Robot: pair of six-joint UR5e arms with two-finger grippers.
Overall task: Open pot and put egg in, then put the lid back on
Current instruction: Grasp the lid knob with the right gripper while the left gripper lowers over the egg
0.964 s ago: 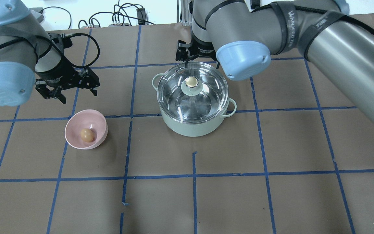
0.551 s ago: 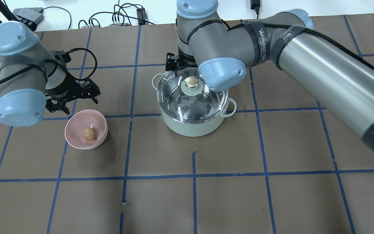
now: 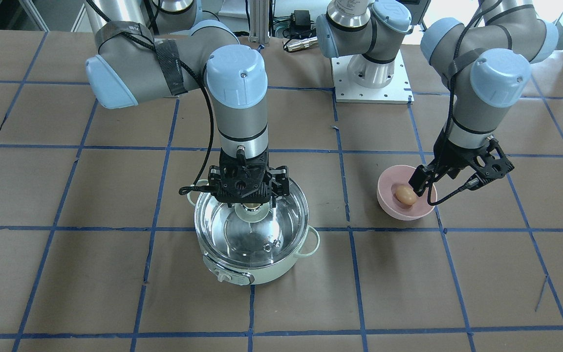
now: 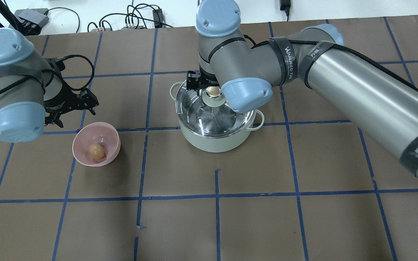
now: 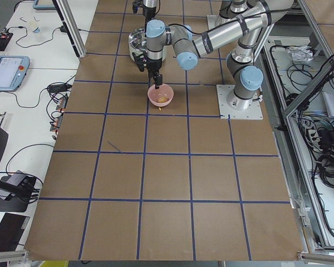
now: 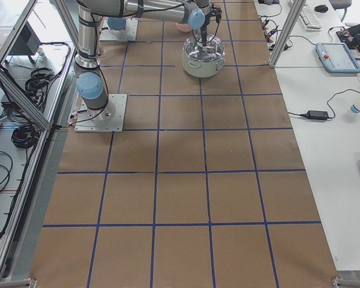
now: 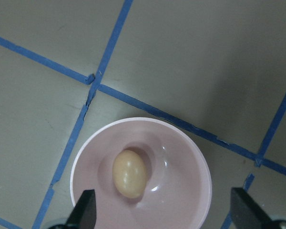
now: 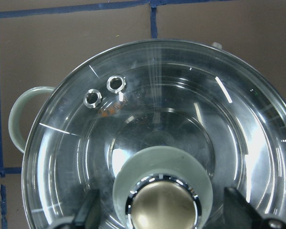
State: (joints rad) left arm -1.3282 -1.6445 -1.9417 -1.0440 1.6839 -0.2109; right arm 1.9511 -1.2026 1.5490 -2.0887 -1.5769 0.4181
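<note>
The mint-green pot (image 4: 216, 139) stands mid-table with the clear glass lid (image 4: 209, 116) on it. My right gripper (image 3: 249, 201) is open just above the lid, its fingers on either side of the beige-gold knob (image 8: 162, 207) and apart from it. The egg (image 4: 97, 151) lies in a pink bowl (image 4: 111, 139) to the pot's left. My left gripper (image 7: 164, 212) is open above the bowl's edge and empty. In the left wrist view the egg (image 7: 129, 173) lies nearer one finger. The front view shows the egg (image 3: 405, 194) beside that finger.
The brown table (image 4: 267, 217) carries a grid of blue tape lines. The pot's control knob (image 3: 223, 277) faces away from the robot. The two arm bases (image 3: 369, 73) and cables lie at the table's robot-side edge.
My right gripper has come down over the lid, fingers now straddling the knob. My left gripper has moved closer to the pink bowl. Pot, lid and egg have not moved.
</note>
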